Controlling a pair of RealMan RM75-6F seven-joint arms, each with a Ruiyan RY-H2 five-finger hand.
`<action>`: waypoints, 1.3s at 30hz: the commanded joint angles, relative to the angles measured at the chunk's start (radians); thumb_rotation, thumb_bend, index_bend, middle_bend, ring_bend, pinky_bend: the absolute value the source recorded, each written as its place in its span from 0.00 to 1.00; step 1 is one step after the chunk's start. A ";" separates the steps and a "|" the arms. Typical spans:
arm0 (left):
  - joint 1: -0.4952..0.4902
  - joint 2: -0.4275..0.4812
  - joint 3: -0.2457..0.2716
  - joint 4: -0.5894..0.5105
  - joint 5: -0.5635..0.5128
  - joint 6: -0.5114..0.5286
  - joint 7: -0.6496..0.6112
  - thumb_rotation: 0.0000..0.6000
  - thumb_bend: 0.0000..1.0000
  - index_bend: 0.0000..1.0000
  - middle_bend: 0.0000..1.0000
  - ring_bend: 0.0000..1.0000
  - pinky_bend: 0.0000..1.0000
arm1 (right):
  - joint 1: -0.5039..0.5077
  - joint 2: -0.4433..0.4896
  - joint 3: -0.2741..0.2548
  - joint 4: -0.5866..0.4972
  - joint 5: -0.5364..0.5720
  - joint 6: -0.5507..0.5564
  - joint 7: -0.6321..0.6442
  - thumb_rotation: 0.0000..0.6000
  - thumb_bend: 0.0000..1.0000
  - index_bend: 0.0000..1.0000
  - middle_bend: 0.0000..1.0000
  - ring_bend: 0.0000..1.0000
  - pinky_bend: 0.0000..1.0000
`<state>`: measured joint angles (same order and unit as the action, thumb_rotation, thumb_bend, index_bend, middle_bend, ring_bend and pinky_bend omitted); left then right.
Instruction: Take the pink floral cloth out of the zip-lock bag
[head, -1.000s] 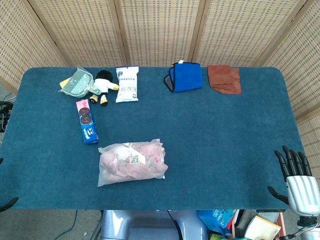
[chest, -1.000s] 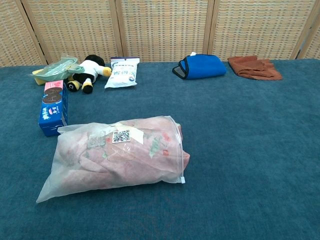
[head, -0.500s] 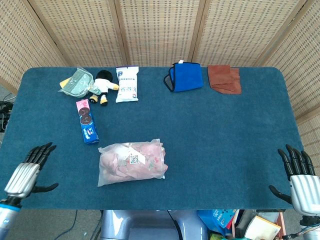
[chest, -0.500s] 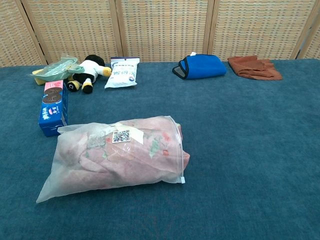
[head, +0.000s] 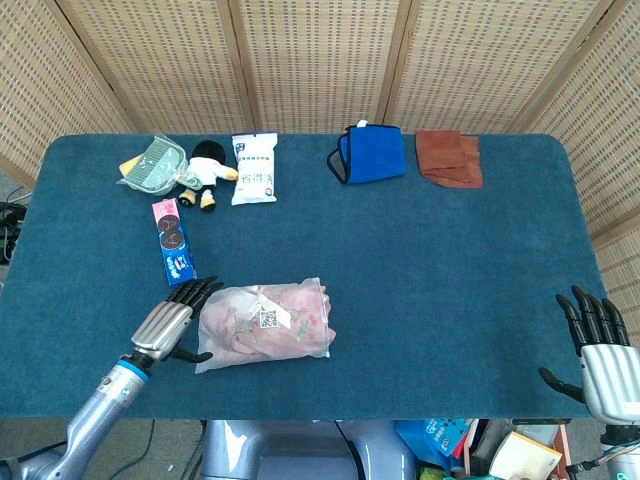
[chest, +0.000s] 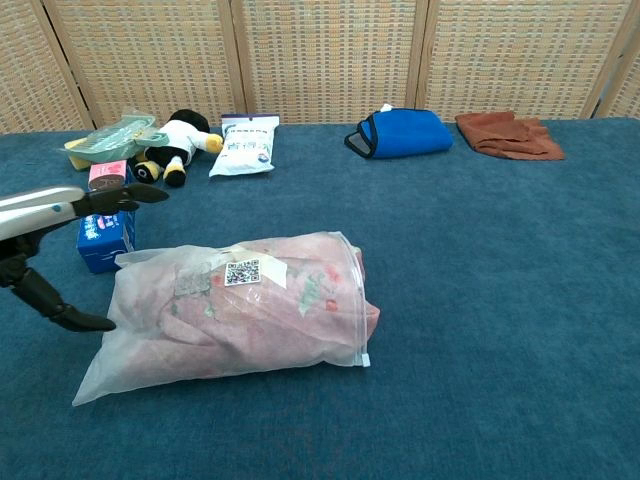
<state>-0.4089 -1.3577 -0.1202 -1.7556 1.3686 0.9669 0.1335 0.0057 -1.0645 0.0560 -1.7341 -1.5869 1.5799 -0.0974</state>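
Note:
A clear zip-lock bag (head: 264, 324) (chest: 235, 311) lies flat near the table's front middle, its zip edge at the right end. The pink floral cloth (head: 285, 315) (chest: 270, 300) fills it, part of it sticking out at the zip end. My left hand (head: 172, 323) (chest: 45, 240) hovers at the bag's left end with fingers spread, thumb low beside the bag, holding nothing. My right hand (head: 600, 355) stays at the table's front right corner, fingers apart and empty; the chest view does not show it.
A blue biscuit box (head: 174, 243) (chest: 106, 215) lies just behind my left hand. Along the back sit a green pouch (head: 152, 165), a plush doll (head: 205, 170), a white packet (head: 254, 168), a blue pouch (head: 371, 153) and a brown cloth (head: 450, 157).
My left hand has swept in from the front left table edge to the bag's left end. The right hand has barely shifted. The bag lies as before.

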 joint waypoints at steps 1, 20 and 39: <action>-0.068 -0.080 -0.027 -0.002 -0.101 -0.060 0.112 1.00 0.08 0.00 0.00 0.00 0.00 | 0.003 0.000 0.003 0.001 0.006 -0.005 0.003 1.00 0.00 0.00 0.00 0.00 0.00; -0.157 -0.319 -0.028 0.099 -0.372 0.046 0.342 1.00 0.15 0.25 0.33 0.32 0.46 | 0.005 0.001 -0.001 0.004 0.005 -0.006 0.007 1.00 0.00 0.00 0.00 0.00 0.00; -0.111 -0.352 -0.080 0.210 -0.002 0.313 -0.064 1.00 0.34 0.62 0.60 0.56 0.64 | 0.079 0.042 -0.011 -0.031 0.001 -0.144 0.096 1.00 0.00 0.00 0.00 0.00 0.00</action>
<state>-0.5324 -1.7242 -0.1766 -1.5807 1.2393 1.1986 0.2164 0.0540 -1.0526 0.0441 -1.7469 -1.5872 1.4843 -0.0537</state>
